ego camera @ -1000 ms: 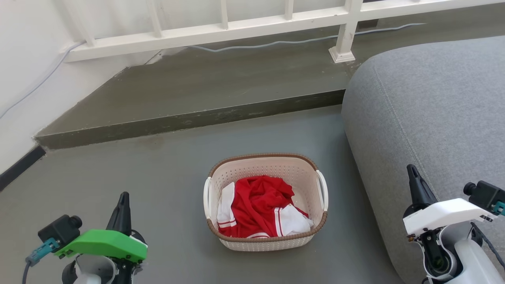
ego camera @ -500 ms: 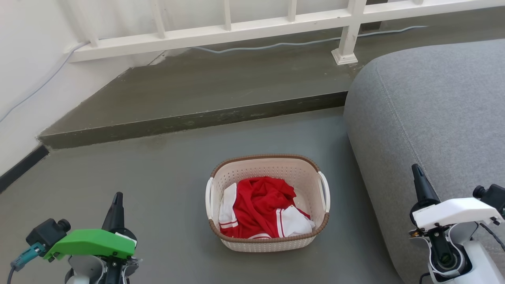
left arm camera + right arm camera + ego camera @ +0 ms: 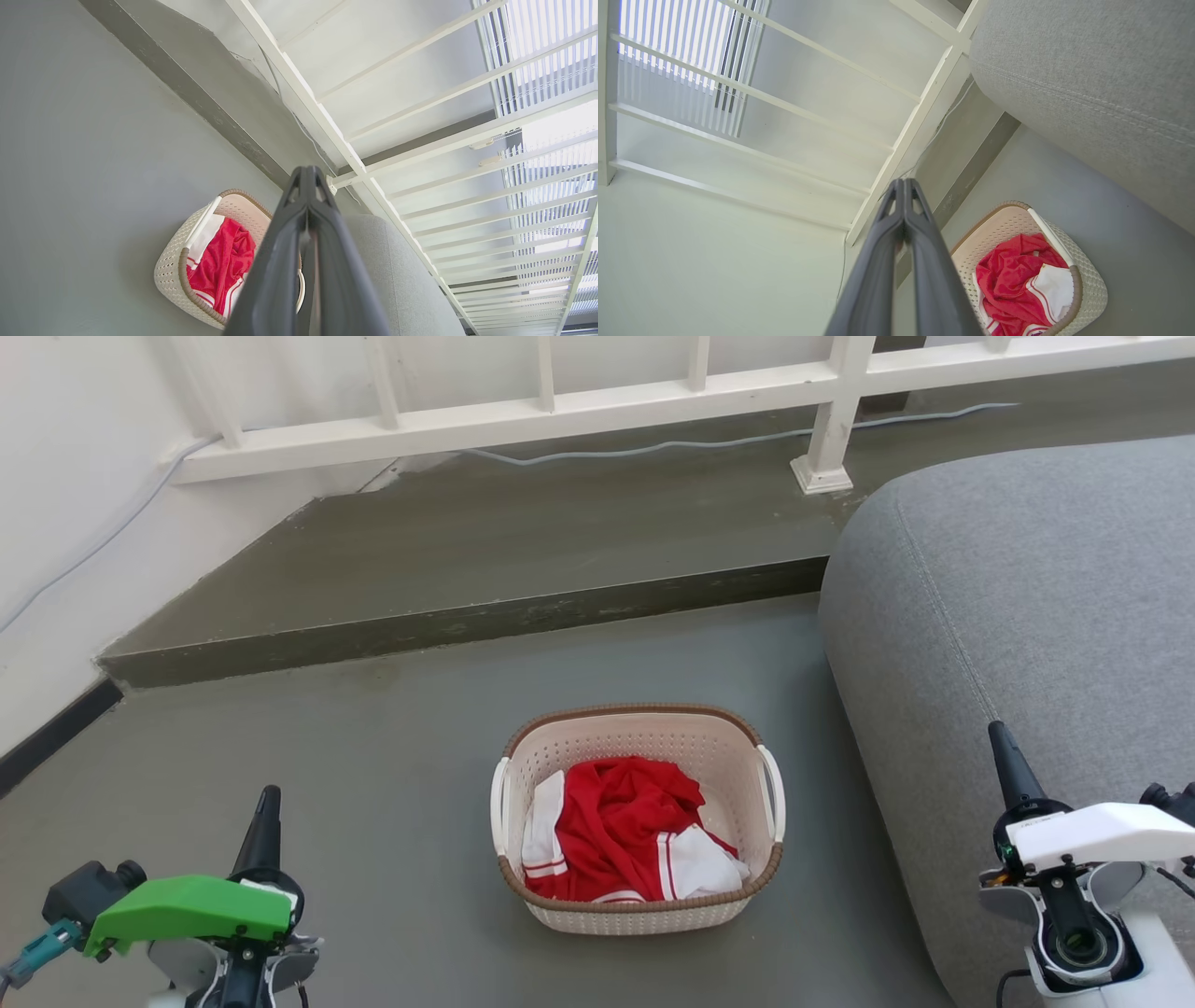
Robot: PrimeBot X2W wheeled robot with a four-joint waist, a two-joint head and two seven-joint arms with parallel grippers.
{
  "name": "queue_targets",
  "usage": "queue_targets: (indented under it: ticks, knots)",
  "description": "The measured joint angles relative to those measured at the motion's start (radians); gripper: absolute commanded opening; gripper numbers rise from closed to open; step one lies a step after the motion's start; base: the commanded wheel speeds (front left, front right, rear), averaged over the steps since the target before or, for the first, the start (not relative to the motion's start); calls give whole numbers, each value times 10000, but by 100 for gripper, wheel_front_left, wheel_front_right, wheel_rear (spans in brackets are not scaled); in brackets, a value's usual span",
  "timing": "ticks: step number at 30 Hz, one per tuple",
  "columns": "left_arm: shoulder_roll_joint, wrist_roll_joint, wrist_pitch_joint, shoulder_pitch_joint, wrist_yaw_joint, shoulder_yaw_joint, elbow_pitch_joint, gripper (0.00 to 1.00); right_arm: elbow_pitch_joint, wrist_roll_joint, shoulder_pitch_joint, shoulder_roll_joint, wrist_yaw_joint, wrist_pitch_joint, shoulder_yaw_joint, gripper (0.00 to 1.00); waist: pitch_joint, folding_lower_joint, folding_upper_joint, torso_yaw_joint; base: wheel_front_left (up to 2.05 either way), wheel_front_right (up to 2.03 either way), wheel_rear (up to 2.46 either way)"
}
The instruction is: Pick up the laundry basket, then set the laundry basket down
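cream-white perforated plastic laundry basket lower centre, on floor | midway between left hand and right hand, neither nearer | both hands' fingers together, empty

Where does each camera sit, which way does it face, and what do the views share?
Head view: on the head, facing down and forward at the basket by the sofa; left gripper lower left, right gripper lower right.
Left wrist view: on that wrist, looking along its shut fingers toward the railing.
Right wrist view: likewise, along its own shut fingers.
All share the basket.
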Motion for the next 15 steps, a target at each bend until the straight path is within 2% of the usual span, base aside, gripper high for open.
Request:
queue_targets:
  ticks: [15]
  knots:
    - [-2, -1758, 514, 0, -40, 345, -132, 0, -107, 1848, -36, 242, 159, 493, -543, 0, -54, 0, 0, 90, 0, 0, 0]
